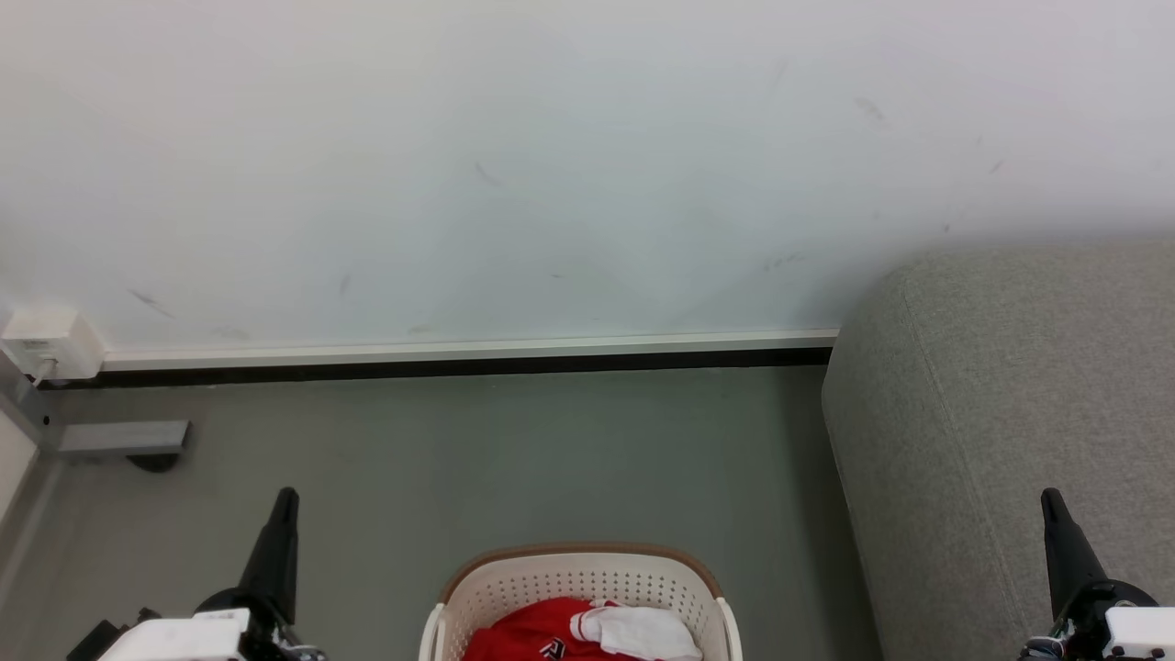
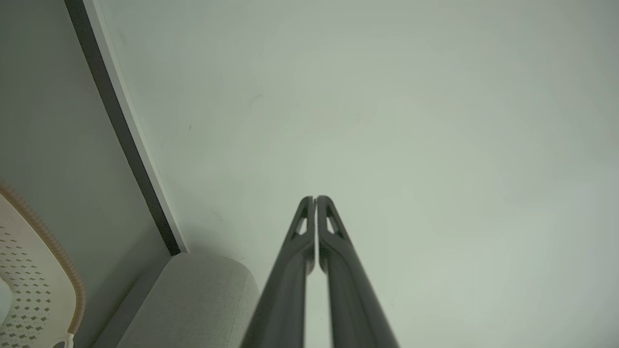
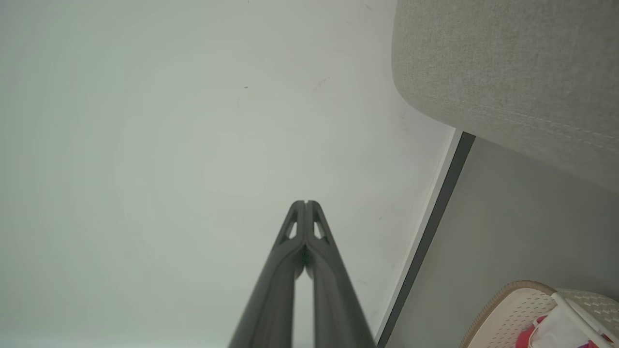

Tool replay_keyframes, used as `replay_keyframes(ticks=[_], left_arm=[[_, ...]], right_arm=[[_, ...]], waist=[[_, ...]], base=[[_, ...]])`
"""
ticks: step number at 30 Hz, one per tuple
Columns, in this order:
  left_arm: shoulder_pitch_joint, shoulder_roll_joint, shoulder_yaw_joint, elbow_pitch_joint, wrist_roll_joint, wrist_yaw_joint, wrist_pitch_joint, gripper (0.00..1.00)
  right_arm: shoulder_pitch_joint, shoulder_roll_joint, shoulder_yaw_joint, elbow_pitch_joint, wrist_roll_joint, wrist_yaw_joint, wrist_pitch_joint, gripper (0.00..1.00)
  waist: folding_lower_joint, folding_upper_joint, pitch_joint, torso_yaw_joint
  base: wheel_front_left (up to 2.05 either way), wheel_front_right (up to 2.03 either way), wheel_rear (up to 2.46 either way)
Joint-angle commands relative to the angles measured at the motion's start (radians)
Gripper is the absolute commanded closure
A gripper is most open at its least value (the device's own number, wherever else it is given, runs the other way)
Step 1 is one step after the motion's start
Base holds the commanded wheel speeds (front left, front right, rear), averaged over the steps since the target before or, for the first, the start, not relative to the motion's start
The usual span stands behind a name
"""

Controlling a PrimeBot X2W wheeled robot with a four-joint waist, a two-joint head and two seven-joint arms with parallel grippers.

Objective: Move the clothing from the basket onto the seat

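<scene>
Bright red clothing [image 1: 537,635] heaped in the cream-white basket [image 1: 578,580], centre, at the near edge of the scene, on the grey floor [image 1: 551,450]. Crumpled rather than folded: red fabric to the left, a bunched white panel to the right, a small dark-and-white marking low on the red part. Piled to roughly halfway up the basket's perforated far wall, below the brown rim; nearer part of both cut off by the frame. Light grey seat [image 1: 1010,413] to the right of the basket, separated from it by a strip of floor, with a rounded corner towards the pale wall [image 1: 551,165], coarse weave and a stitched seam along its edge. Left tool [image 1: 285,503] at near left above the floor, dark fingers pressed together into one tapering point, gripping nothing. Right tool [image 1: 1051,503] at near right, seen against the seat's grey side, likewise pressed together and empty. Both well apart from the basket, one on either side, tips aimed at the far wall. Same closed fingers in each wrist view, tip against tip before the pale wall. White baseboard [image 1: 459,353] with a dark strip beneath it along the foot of the wall. White socket box [image 1: 50,341] at far left, and a grey bracket [image 1: 124,439] just below it.
</scene>
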Motion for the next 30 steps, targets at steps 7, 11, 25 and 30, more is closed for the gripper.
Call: replay_keyframes(ticks=[7, 11, 25, 30], left_arm=[[-0.007, 0.007, 0.001, -0.004, -0.014, -0.007, 0.003, 1.00], [-0.007, 0.007, 0.001, -0.004, -0.014, -0.007, 0.003, 1.00], [-0.007, 0.007, 0.001, -0.004, -0.014, -0.007, 0.003, 1.00], [-0.007, 0.007, 0.001, -0.004, -0.014, -0.007, 0.003, 1.00]], right_arm=[[-0.013, -0.007, -0.004, -0.005, 0.002, -0.002, 0.002, 1.00], [-0.013, -0.007, -0.004, -0.005, 0.002, -0.002, 0.002, 1.00], [-0.013, -0.007, -0.004, -0.005, 0.002, -0.002, 0.002, 1.00], [-0.013, -0.007, -0.004, -0.005, 0.002, -0.002, 0.002, 1.00]], waist=[[0.0000, 0.0000, 0.000, 0.000], [0.0000, 0.0000, 0.000, 0.000], [0.0000, 0.0000, 0.000, 0.000], [0.0000, 0.0000, 0.000, 0.000]], base=[[0.00, 0.00, 0.00], [0.00, 0.00, 0.00], [0.00, 0.00, 0.00], [0.00, 0.00, 0.00]])
